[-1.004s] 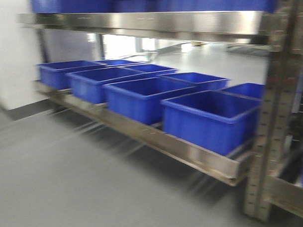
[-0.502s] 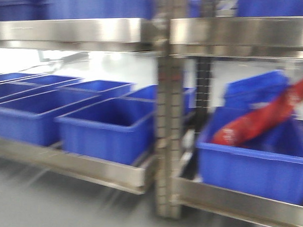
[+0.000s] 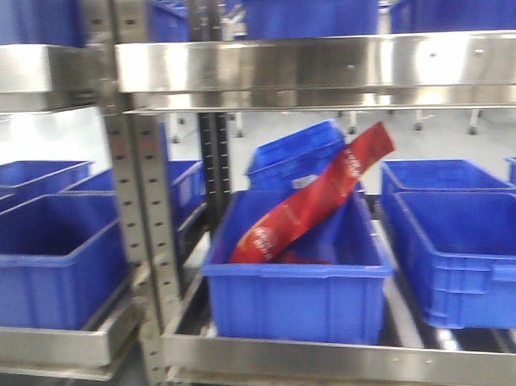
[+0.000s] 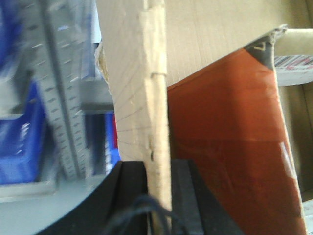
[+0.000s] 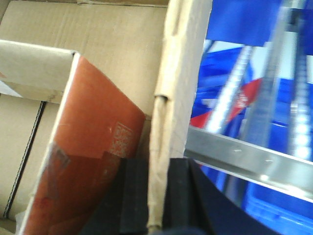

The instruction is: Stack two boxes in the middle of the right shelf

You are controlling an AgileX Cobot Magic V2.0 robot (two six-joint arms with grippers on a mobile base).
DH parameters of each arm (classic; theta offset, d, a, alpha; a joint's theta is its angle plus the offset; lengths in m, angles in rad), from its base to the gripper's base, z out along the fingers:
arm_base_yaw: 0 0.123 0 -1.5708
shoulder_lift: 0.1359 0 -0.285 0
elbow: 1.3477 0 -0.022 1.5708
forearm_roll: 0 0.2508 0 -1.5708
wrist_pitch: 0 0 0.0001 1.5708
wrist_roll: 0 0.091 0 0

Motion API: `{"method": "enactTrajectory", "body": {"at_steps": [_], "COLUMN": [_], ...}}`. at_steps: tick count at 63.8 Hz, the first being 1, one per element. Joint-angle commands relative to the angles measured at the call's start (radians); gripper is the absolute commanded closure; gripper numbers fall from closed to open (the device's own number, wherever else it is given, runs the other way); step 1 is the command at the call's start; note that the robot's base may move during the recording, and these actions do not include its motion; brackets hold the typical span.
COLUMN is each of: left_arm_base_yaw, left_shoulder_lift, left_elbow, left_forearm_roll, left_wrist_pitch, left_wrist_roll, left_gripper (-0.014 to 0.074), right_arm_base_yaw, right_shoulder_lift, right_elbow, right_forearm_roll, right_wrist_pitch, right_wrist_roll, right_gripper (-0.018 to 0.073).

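Note:
A brown cardboard box (image 4: pixel 154 98) fills the left wrist view. My left gripper (image 4: pixel 159 196) is shut on its upright wall, one black pad on each side. Inside the box stands a second, open box with an orange-brown outer side (image 4: pixel 225 147). In the right wrist view my right gripper (image 5: pixel 159 196) is shut on the opposite cardboard wall (image 5: pixel 178 73), with the orange-sided box (image 5: pixel 93 147) inside. The stainless-steel shelf shows ahead with an upper rail (image 3: pixel 321 64) and a lower rail (image 3: pixel 349 359). Neither the box nor the grippers show in the front view. I see two boxes.
Blue plastic bins (image 3: pixel 295 285) fill the lower tier, and one holds a slanted red package (image 3: pixel 318 199). More bins (image 3: pixel 463 237) stand to the right and on the tier above. A perforated upright (image 3: pixel 144 205) stands left of centre. A steel rail (image 5: pixel 234 152) passes close to the box's right side.
The front view has swung right along the rack: the upright has shifted left in the picture, and the bin with the red package has come to the centre.

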Motion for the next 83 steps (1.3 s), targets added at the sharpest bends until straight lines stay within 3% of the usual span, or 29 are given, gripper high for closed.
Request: {"method": "enactTrajectory", "body": {"at_steps": [1,83], "left_arm_base_yaw": [0.004,0.004], "left_shoulder_lift": [-0.015,-0.015], "left_elbow": [-0.011,-0.011], "left_forearm_roll": [0.050,0.052], "left_wrist_pitch": [-0.038,-0.038], "left_wrist_roll": [-0.001,-0.001], "left_gripper": [0.0708,0.0708], "right_arm_base_yaw": [-0.010,-0.010], "right_shoulder_lift": [-0.014,-0.014], "right_elbow": [-0.010,-0.010], "right_forearm_roll": [-0.037,-0.037], "right_wrist_pitch": [-0.050,-0.050], "right_wrist_roll": [-0.018,-0.018], "right_gripper": [0.0712,0.0712]}}
